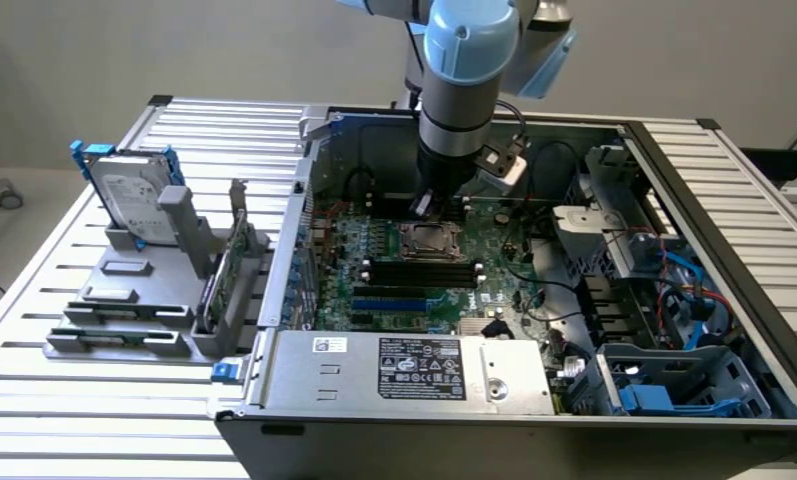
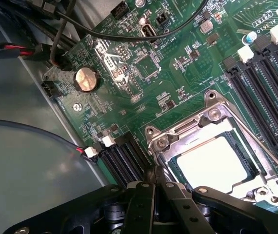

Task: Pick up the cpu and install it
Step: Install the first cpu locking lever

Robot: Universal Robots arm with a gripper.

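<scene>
On the exterior view's left stands a grey holder rack [image 1: 131,300] on the slatted table [image 1: 51,400], with the silver hard drive [image 1: 134,200] upright in its blue rails. Just beside it begins the open computer case [image 1: 718,300], its power supply [image 1: 412,372] lying along the near edge. My arm [image 1: 465,70] comes down into the case, and my pincer [image 1: 422,205] hangs just above the green motherboard [image 1: 505,290], right at the far edge of the metal-framed socket [image 1: 432,240].

In the wrist view the round coin battery [image 2: 86,79] sits on the board, well apart from the socket [image 2: 212,117]. The cpu [image 2: 212,163] lies flat inside the socket frame, its pale silvery top facing up, level with the frame around it. My pincer [image 2: 154,187] is just beside the socket's corner, its two black fingers [image 2: 141,204] pressed together with no gap between them and nothing between them. They do not touch the cpu. Black memory slots [image 2: 263,83] run along the far side of the socket.
</scene>
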